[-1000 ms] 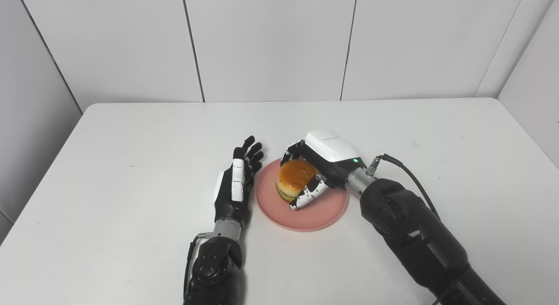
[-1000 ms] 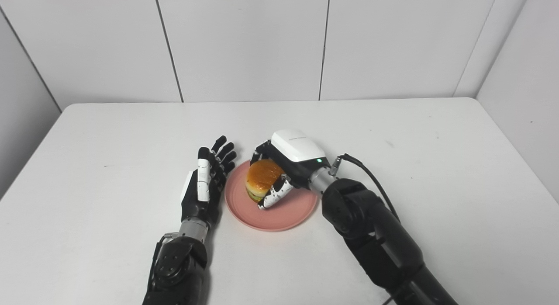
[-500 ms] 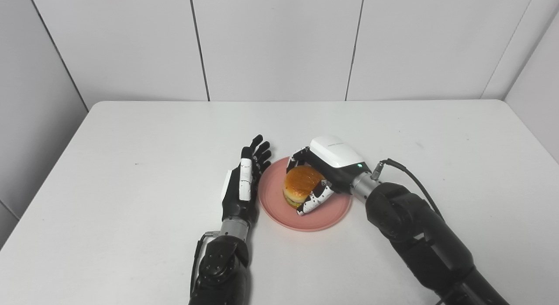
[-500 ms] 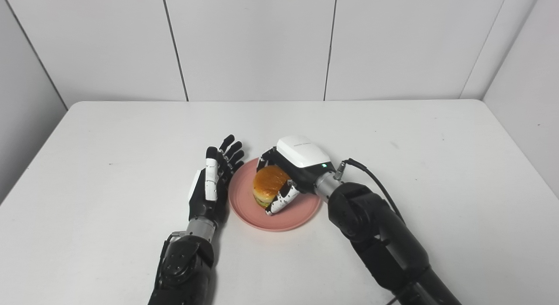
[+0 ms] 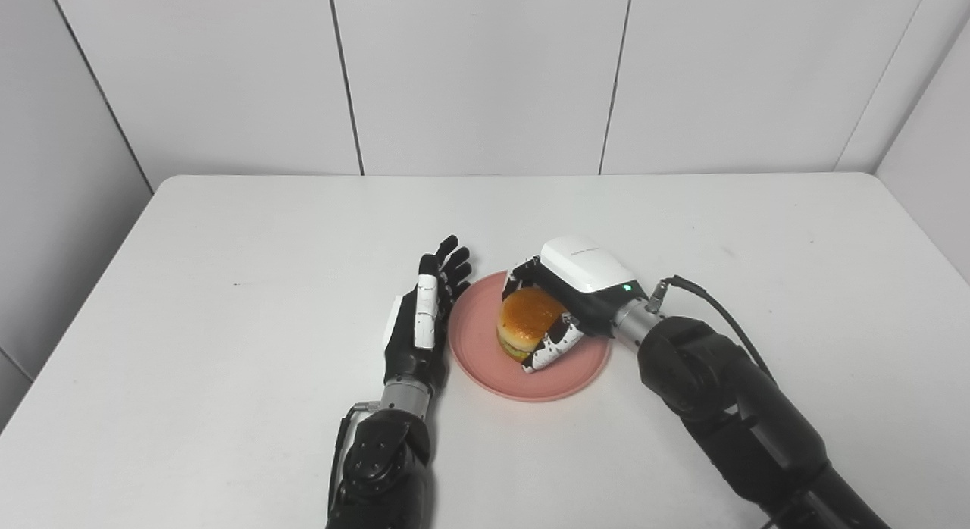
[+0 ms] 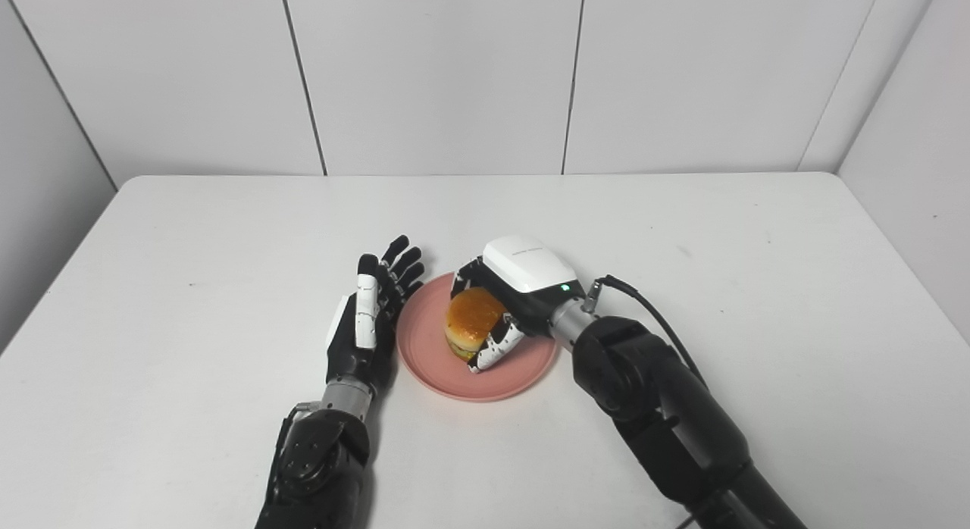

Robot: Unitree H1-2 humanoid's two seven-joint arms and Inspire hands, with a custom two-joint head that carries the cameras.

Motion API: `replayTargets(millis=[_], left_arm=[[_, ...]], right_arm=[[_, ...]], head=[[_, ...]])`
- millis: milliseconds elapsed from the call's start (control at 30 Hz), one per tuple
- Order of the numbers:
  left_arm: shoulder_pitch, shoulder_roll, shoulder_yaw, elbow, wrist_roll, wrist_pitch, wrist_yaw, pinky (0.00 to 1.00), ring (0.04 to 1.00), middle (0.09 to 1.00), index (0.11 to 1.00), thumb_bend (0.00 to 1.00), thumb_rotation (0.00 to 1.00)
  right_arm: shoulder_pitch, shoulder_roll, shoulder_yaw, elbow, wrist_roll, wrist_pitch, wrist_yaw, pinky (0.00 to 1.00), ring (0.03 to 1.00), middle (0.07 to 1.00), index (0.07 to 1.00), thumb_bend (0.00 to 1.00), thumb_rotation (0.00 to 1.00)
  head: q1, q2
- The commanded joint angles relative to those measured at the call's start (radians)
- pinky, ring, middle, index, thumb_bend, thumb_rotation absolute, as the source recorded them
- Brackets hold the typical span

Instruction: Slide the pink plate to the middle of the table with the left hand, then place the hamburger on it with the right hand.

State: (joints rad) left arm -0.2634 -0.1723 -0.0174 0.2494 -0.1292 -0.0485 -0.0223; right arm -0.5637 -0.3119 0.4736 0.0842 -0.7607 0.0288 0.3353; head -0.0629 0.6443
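Left eye view: right hand [image 5: 564, 305] grips the hamburger [image 5: 527, 324] over the pink plate [image 5: 485, 362]; left hand [image 5: 420, 324], fingers spread, beside its rim.

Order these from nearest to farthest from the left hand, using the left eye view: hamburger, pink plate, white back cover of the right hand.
1. pink plate: its rim lies right beside the left hand.
2. hamburger: on the plate's middle.
3. white back cover of the right hand: beyond the hamburger, rightward.

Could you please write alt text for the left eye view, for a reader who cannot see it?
The right hand is closed around a hamburger on a pink plate mid-table. The left hand stands open beside the plate's left rim.
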Motion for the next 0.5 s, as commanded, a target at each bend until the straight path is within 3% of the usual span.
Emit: replayTargets(millis=[0,67,167,300,467], left_arm=[[-0.010,0.004,-0.003,-0.037,-0.004,0.025,-0.009,0.94,0.933,0.921,0.898,0.85,1.00],[-0.006,0.007,-0.005,-0.053,-0.007,0.039,-0.012,0.94,0.941,0.932,0.904,0.84,1.00],[-0.003,0.011,-0.006,-0.059,-0.006,0.037,-0.013,0.93,0.936,0.928,0.902,0.82,1.00],[-0.008,0.021,-0.005,-0.053,-0.007,0.039,-0.019,0.94,0.939,0.932,0.909,0.83,1.00],[-0.017,0.027,0.007,-0.027,-0.028,0.013,-0.034,0.96,0.947,0.938,0.917,0.83,1.00]], right_arm=[[-0.028,-0.016,-0.006,-0.050,0.005,-0.041,0.004,0.61,0.765,0.807,0.790,0.69,0.48],[-0.019,-0.021,-0.009,-0.073,0.017,-0.034,0.025,0.68,0.827,0.853,0.821,0.73,0.55],[-0.010,-0.024,-0.011,-0.099,0.022,-0.018,0.052,0.75,0.873,0.888,0.850,0.75,0.56],[-0.010,-0.027,-0.008,-0.113,0.023,-0.015,0.087,0.79,0.887,0.905,0.860,0.76,0.55],[0.005,-0.021,-0.012,-0.120,0.010,-0.029,0.071,0.84,0.909,0.926,0.870,0.79,0.58]], head=[[-0.009,0.000],[-0.016,0.002],[-0.025,0.006],[-0.033,0.009],[-0.052,0.010]])
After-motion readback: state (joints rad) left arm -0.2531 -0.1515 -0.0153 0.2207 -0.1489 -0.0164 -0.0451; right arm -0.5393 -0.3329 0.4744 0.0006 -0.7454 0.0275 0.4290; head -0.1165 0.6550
